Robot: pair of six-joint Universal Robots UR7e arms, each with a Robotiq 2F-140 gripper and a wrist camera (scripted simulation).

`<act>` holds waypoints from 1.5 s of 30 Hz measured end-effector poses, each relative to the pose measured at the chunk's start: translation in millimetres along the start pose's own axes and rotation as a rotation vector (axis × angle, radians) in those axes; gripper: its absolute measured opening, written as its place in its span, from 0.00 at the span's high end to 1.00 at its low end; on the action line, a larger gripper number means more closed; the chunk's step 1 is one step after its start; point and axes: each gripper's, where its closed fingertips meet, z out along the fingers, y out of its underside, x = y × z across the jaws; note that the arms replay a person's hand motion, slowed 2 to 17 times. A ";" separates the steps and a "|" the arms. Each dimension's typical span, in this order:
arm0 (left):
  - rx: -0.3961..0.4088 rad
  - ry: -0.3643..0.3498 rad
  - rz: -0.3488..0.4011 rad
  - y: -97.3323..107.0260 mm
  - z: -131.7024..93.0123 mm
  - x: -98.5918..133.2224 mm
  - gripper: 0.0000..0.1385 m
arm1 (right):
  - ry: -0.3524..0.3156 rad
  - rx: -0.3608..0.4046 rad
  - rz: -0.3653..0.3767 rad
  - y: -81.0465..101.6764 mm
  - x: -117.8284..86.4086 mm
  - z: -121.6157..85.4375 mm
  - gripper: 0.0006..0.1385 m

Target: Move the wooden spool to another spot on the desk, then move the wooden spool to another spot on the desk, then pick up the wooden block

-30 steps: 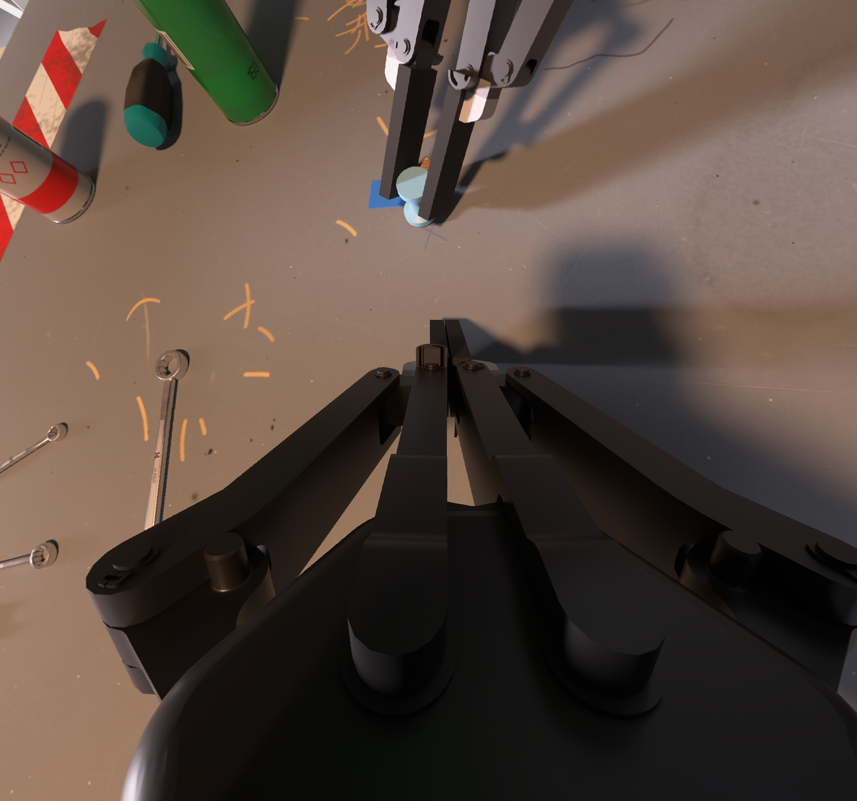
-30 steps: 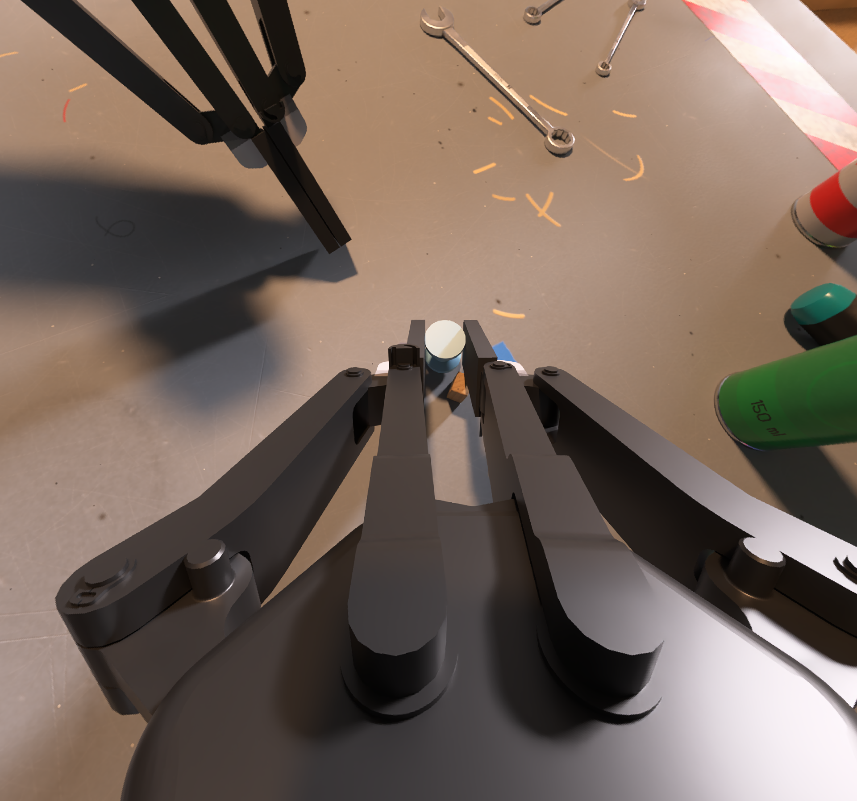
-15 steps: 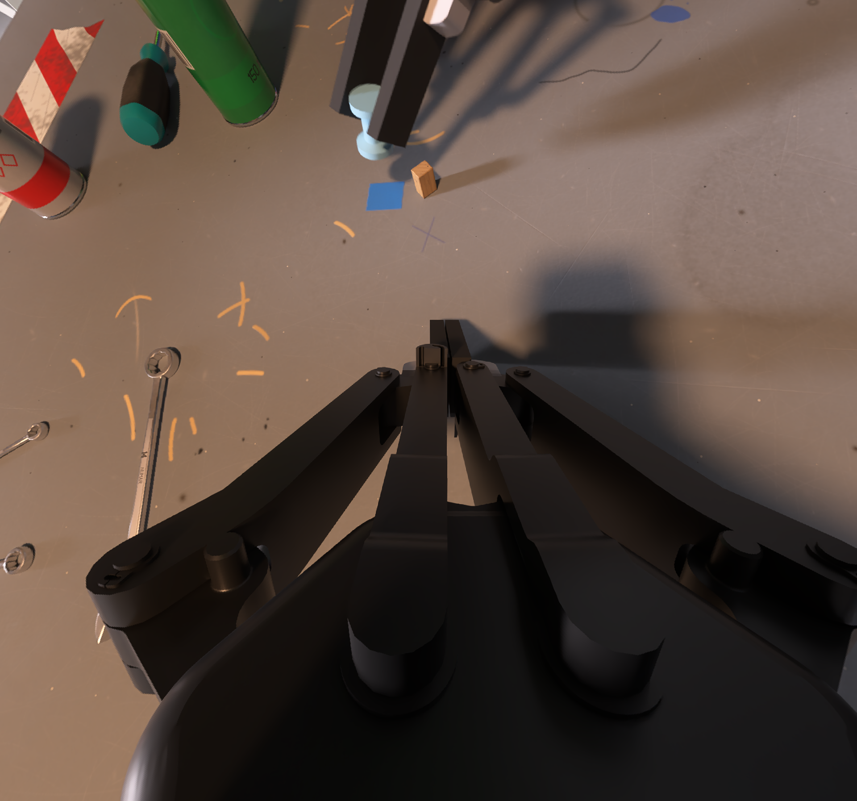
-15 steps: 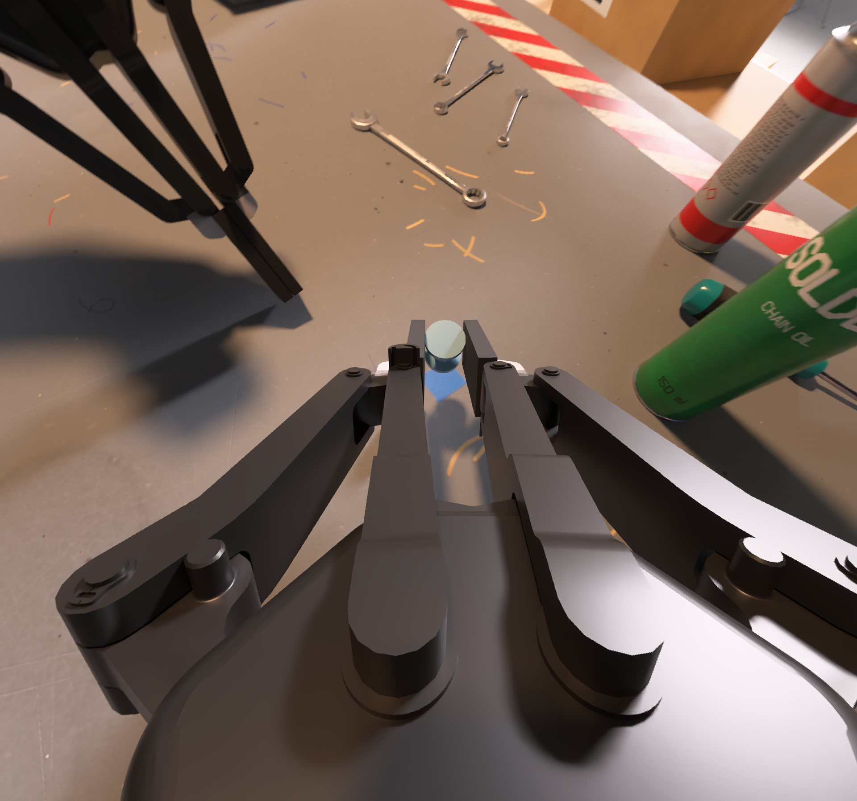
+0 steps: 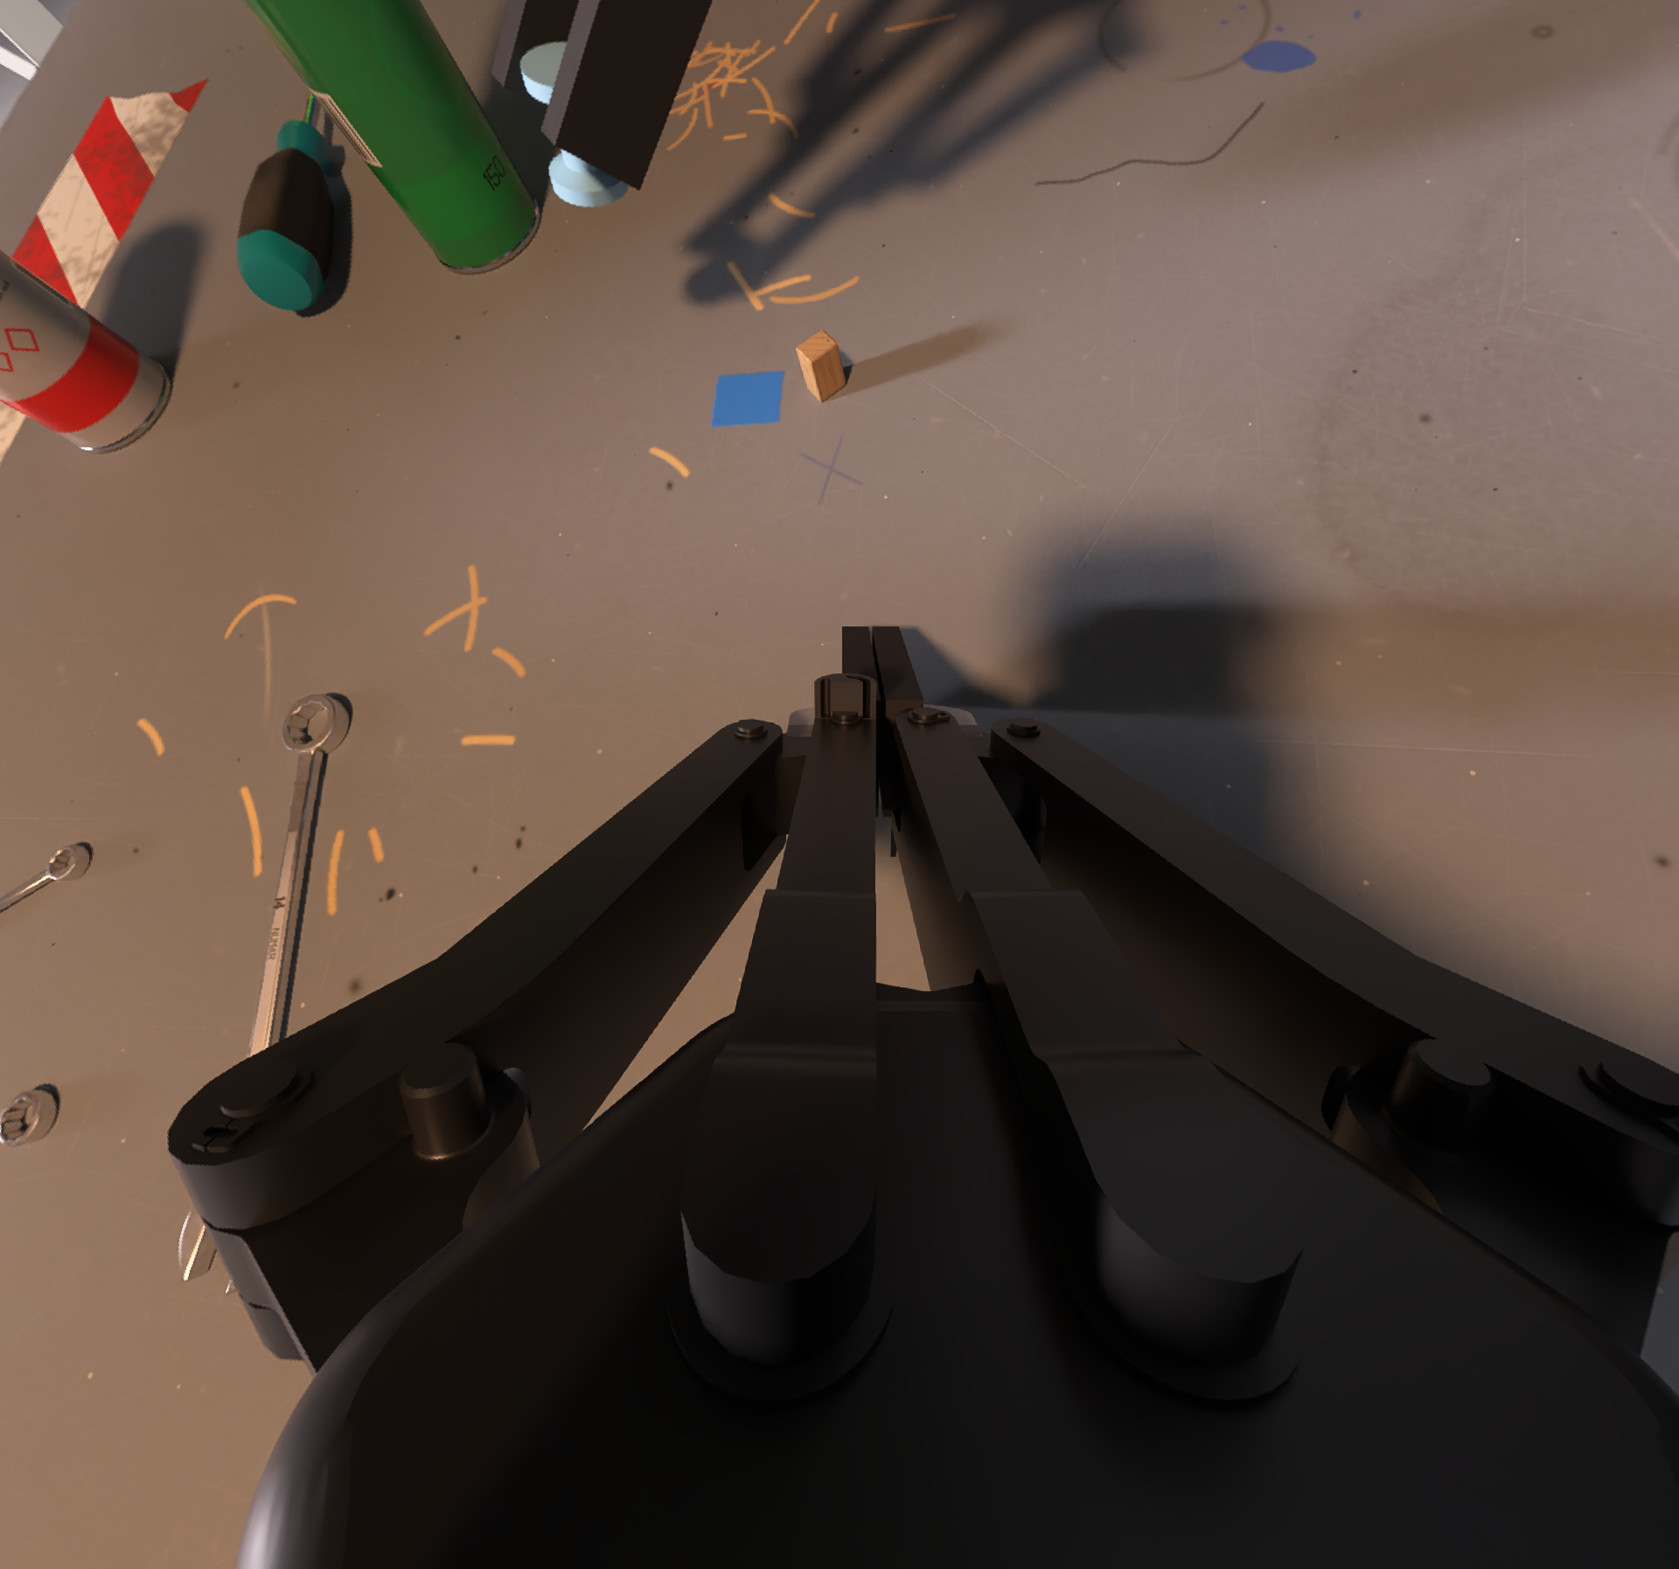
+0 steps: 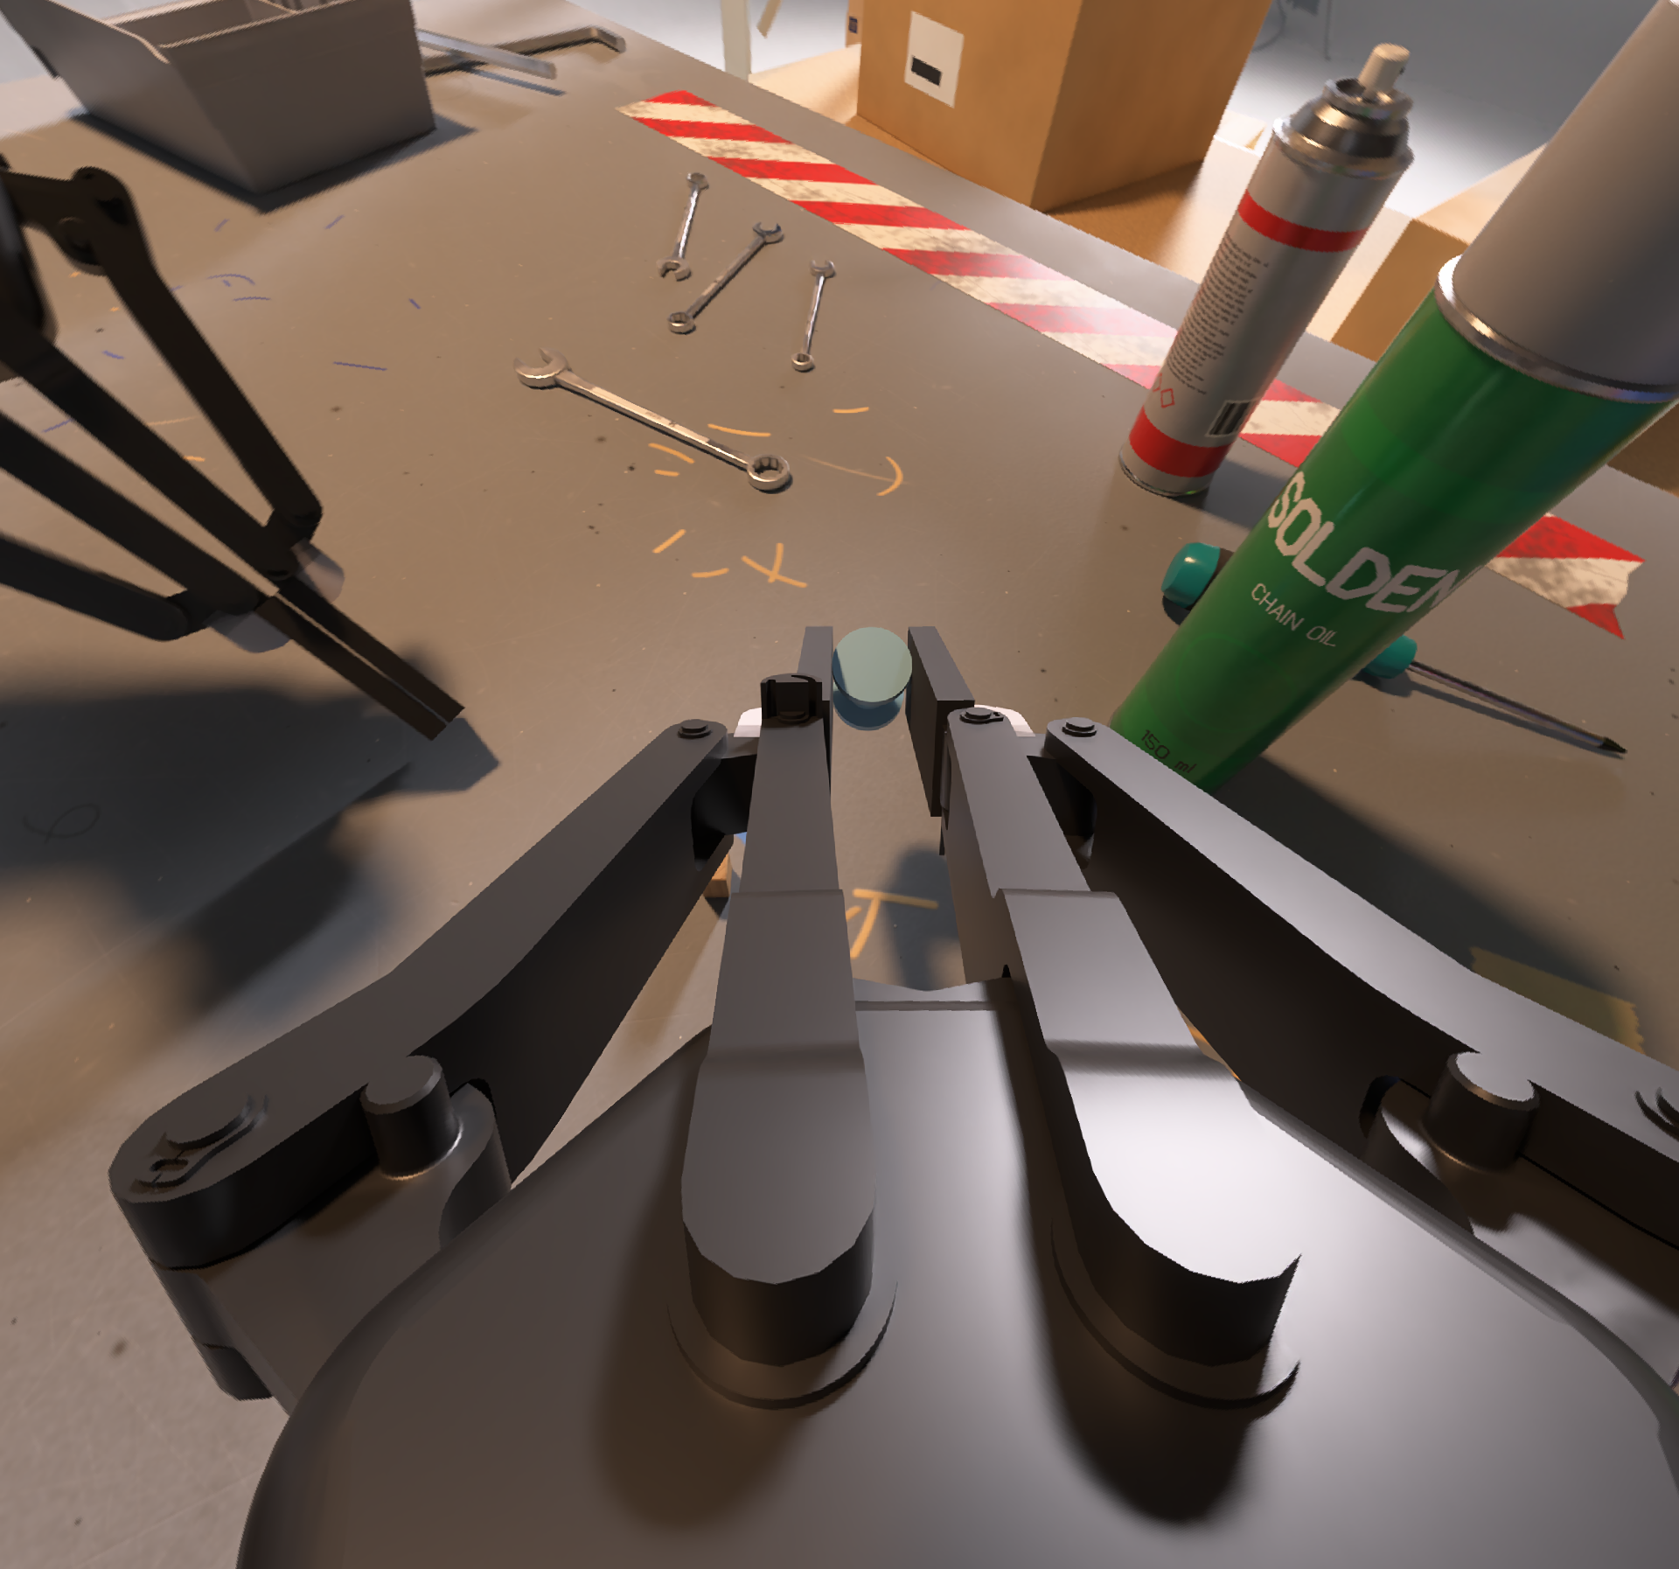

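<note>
My right gripper is shut on the pale blue spool and holds it above the desk, beside the green can. In the left wrist view the spool shows between the right gripper's fingers at the top. The small wooden block stands on the desk next to a blue square mark, apart from both grippers. My left gripper is shut and empty, low over the desk, well short of the block. It also shows in the right wrist view at the left.
A green spray can stands close right of the spool, with a teal-handled screwdriver behind it and a red-and-grey can farther off. Wrenches lie ahead. A grey bin and a cardboard box stand at the back.
My right gripper has lifted the spool off the desk and carried it away from the block and blue mark, toward the green can. The left gripper has stayed put.
</note>
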 end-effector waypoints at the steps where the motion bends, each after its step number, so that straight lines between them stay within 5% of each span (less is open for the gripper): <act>1: 0.005 -0.002 0.000 -0.4 -0.5 -0.2 0.99 | 0.006 -0.008 0.009 -0.7 2.0 1.3 0.84; 10: 0.079 -0.033 -0.033 -6.0 -10.7 -7.6 0.97 | -0.048 -0.060 -0.058 -8.8 -1.7 15.7 0.84; 19: 0.159 -0.056 -0.122 -8.9 -26.4 -20.2 0.94 | -0.298 -0.021 -0.245 -11.8 -44.3 23.5 0.84; 34: 0.205 -0.009 -0.219 -1.3 -40.3 -24.7 0.87 | -0.594 -0.154 -0.481 23.0 -95.8 35.4 0.84; 39: 0.218 0.015 -0.226 -2.3 -40.9 -20.8 0.87 | -0.651 -0.192 -0.529 32.3 -105.8 37.8 0.84; 45: 0.225 0.030 -0.220 -3.7 -40.6 -17.1 0.87 | -0.629 -0.270 -0.597 44.1 -104.0 44.1 0.84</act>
